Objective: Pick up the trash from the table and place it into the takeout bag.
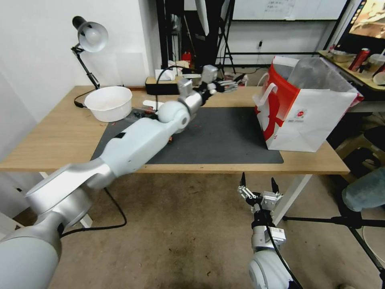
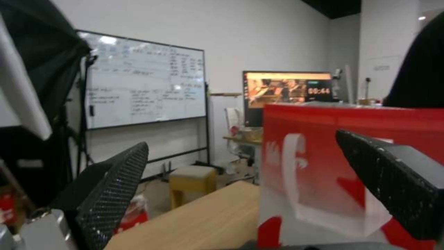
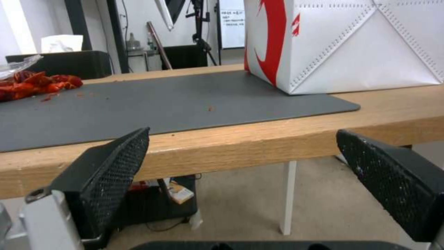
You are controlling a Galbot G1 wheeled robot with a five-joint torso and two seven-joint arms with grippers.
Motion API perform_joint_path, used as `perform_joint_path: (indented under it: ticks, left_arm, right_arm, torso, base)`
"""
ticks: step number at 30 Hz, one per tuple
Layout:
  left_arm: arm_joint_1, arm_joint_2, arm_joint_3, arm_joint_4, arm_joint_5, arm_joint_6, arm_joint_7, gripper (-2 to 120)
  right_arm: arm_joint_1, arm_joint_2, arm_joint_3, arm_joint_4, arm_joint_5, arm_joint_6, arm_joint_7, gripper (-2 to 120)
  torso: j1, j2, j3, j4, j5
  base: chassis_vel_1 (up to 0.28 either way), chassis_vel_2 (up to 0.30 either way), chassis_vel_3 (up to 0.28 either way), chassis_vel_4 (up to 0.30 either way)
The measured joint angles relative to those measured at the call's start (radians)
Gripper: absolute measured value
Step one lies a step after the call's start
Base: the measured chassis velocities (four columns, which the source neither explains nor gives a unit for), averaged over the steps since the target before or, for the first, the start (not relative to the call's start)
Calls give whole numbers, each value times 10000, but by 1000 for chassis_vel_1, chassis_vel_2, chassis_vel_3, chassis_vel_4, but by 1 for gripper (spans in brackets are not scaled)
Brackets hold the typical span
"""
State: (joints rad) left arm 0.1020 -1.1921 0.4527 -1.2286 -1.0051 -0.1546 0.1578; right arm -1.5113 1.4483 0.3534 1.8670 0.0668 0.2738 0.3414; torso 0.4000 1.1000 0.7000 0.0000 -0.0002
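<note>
Left gripper (image 1: 234, 83) wide, empty, near one takeout bag (image 1: 304, 120); right gripper (image 1: 259, 185) wide.

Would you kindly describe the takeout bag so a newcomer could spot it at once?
Find the long light-wood table and its dark grey mat; at the mat's right end stands the takeout bag. It is white paper with red sides, white handles and a small red logo, far taller than the white bowl opposite.

A lab or studio workroom is indicated: a written-on whiteboard (image 2: 143, 78) and a lit monitor (image 2: 287, 91) are seen beyond the far right of the table (image 1: 52, 136), with tripod stands (image 1: 224, 36) behind.
</note>
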Motion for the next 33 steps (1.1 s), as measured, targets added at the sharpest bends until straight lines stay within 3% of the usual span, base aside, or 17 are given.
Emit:
perform_joint_path:
  ticks: [9,15,24,33]
  left_arm:
    - [1213,1328,-1094,-1050,161,237,-384,100]
    - [2535,2242,-2307,-2026,338,452,-675,100]
    - [3921,2860,-3319,-2729,562,521,-820,100]
    - [6100,3376,-5135,-3916,1056,770,-1335,100]
  right_arm:
    - [-10,41,-63,34,-60,-44,-6,100]
    - [-25,32,-114,100,-90,-110,-11,100]
    - [-48,28,-180,107,-127,-125,-15,100]
    - [-48,17,-245,121,-130,-152,-39,100]
  torso:
    - [0,1,0,0,0]
    - [-1,1,-1,1,1]
    - [-1,0,1,0,-2]
    - [-1,1,0,0,0]
  base:
    - [0,0,0,0]
    - [0,0,0,0]
    - [0,0,0,0]
    - [0,0,0,0]
